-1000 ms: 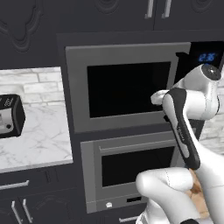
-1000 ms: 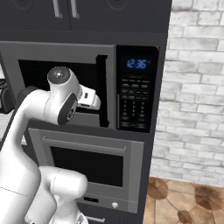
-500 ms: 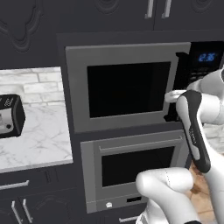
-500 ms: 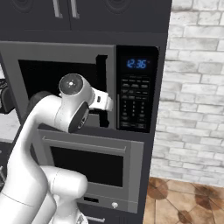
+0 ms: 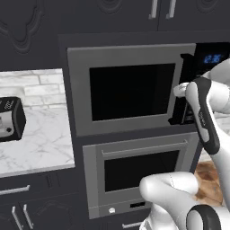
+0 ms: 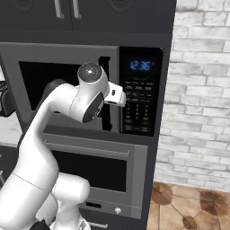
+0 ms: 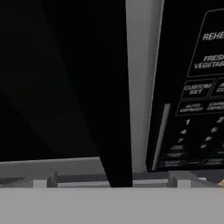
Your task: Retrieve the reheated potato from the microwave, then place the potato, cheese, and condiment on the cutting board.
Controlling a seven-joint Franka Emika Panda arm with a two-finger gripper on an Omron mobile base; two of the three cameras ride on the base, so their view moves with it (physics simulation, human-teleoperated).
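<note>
Visibly one microwave (image 5: 130,90), one toaster (image 5: 11,119).

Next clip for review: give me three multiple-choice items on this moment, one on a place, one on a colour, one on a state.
1. Where is the end effector?
A. at the microwave door's right edge
B. over the toaster
C. at the lower oven's handle

2. What colour are the digits on the display?
A. red
B. blue
C. green

3. What is the state of the microwave door?
A. removed
B. fully shut
C. swung partly open

Answers: 1 A, the left base view shows the hand at the door's right edge by the keypad. 2 B, the right base view shows blue digits. 3 B, the door's right edge sits flush with the frame.
</note>
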